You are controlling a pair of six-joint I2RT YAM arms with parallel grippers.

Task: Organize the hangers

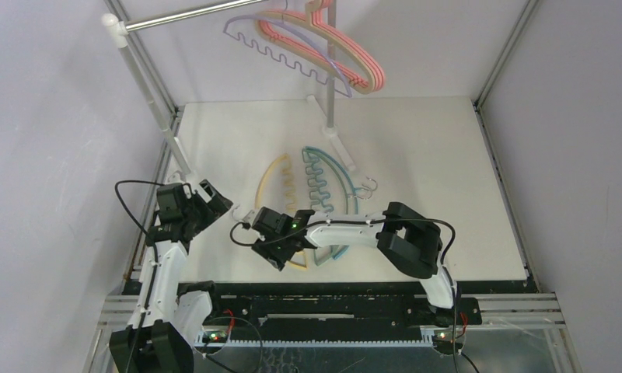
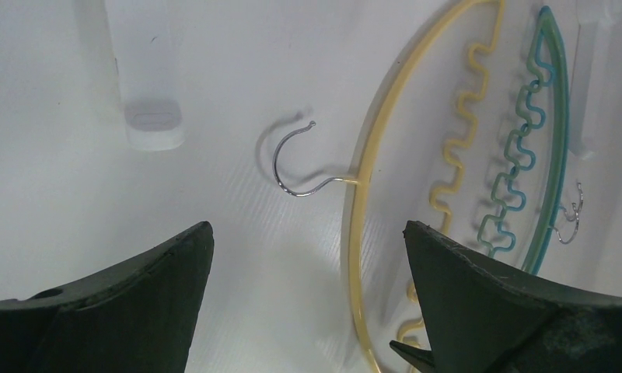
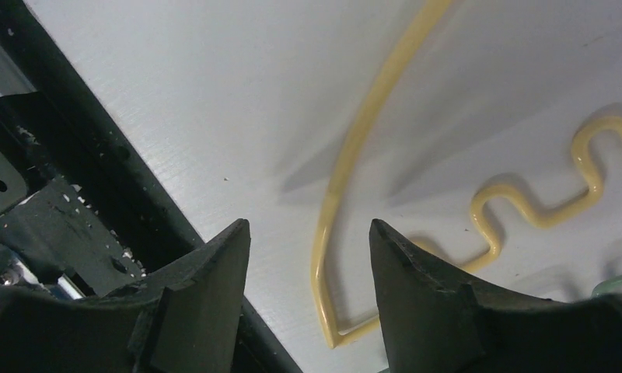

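Only the view from above showed us a lavender hanger [image 1: 291,59] and a pink and tan hanger [image 1: 333,47] hanging on the silver rail [image 1: 183,15], while the yellow hanger [image 1: 267,177] and the teal hanger [image 1: 343,167] lay flat on the table [image 1: 448,171]. The left gripper [image 2: 308,233] was spread wide near the yellow hanger, holding nothing. The right gripper [image 3: 308,229] stood with its jaws apart on both sides of this hanger's thin bar, without touching it.
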